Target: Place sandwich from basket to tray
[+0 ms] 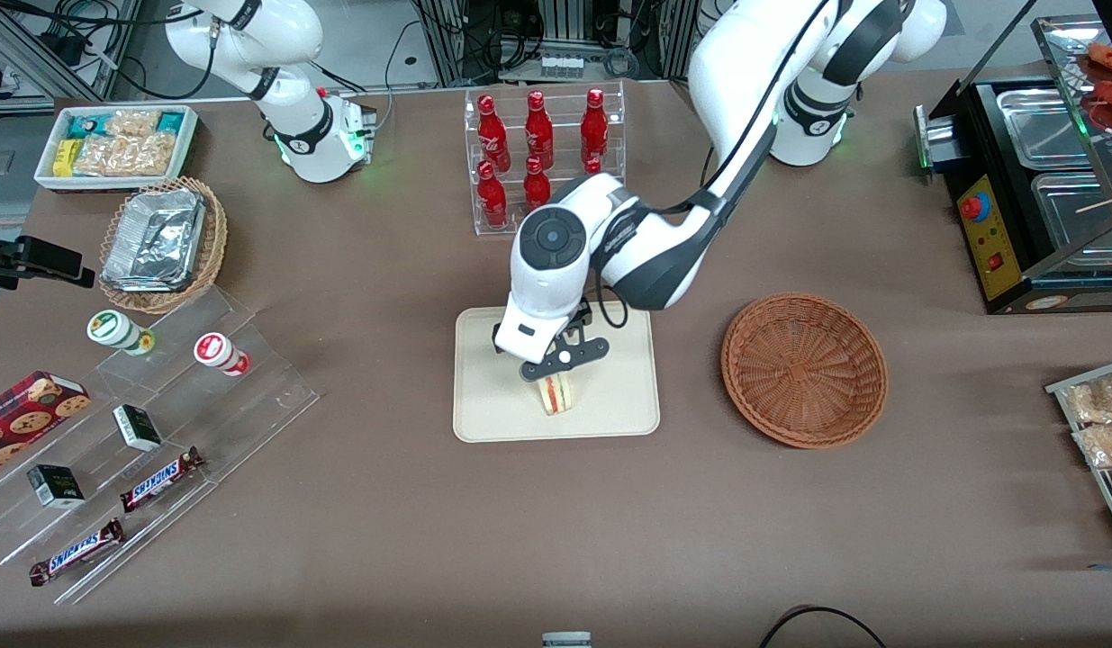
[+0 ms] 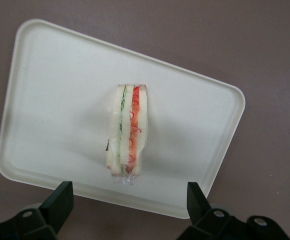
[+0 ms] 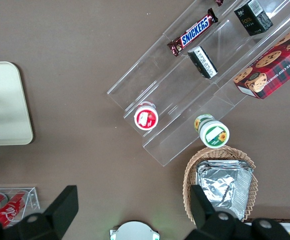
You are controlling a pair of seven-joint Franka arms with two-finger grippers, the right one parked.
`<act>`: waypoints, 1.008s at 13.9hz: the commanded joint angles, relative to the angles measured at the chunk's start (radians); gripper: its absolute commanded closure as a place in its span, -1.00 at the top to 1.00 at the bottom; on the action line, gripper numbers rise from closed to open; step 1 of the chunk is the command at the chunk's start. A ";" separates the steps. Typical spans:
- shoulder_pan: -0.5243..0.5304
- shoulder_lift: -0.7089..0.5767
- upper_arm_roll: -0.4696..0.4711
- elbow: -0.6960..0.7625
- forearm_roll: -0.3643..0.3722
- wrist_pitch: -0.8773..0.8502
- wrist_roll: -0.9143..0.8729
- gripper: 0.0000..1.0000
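The sandwich [image 1: 556, 393] [image 2: 128, 132] stands on its edge on the cream tray [image 1: 492, 409] [image 2: 55, 95], with its red-orange and green filling layers showing. My left gripper [image 1: 563, 358] [image 2: 130, 194] hangs well above the sandwich and is open. Its black fingers [image 2: 61, 197] stand wide apart with nothing between them, clear of the sandwich. Beside the tray, toward the working arm's end of the table, sits the round brown wicker basket [image 1: 803, 369], holding nothing.
A clear rack of red bottles [image 1: 542, 153] stands farther from the front camera than the tray. A stepped acrylic shelf [image 1: 159, 423] with snacks and a lighter basket of foil containers [image 1: 159, 238] lie toward the parked arm's end. A black appliance [image 1: 1015, 198] sits at the working arm's end.
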 commanded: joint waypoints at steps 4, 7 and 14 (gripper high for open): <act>0.130 -0.095 0.003 -0.021 0.007 -0.123 0.319 1.00; 0.231 -0.165 0.003 -0.039 0.001 -0.219 0.493 1.00; 0.439 -0.306 0.003 -0.205 0.004 -0.249 0.832 1.00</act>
